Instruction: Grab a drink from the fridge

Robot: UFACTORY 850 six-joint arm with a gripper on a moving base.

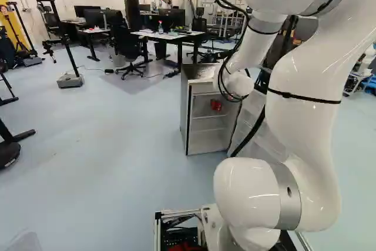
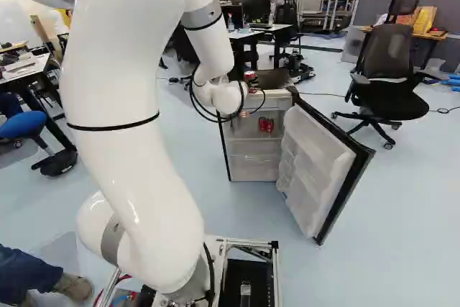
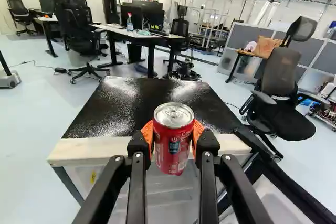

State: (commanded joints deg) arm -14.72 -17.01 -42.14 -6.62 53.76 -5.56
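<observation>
Mostly hidden behind the arm's wrist, my gripper (image 2: 251,87) is at the fridge's top front edge in the right base view. In the wrist view the gripper (image 3: 174,134) is shut on a red drink can (image 3: 174,148), an orange pad on each side of it. The can is upright, its silver lid facing up, ahead of the fridge's front edge. The fridge (image 1: 184,113) stands with its door (image 2: 320,159) swung out to the right. More red cans (image 2: 266,125) sit on a shelf inside.
The fridge's dark top (image 3: 131,103) lies just beyond the can. An office chair (image 2: 389,70) stands right of the fridge and a desk (image 1: 167,35) behind it. At the left of the left base view is a stand (image 1: 70,80). A person's leg (image 2: 29,271) shows beside the base.
</observation>
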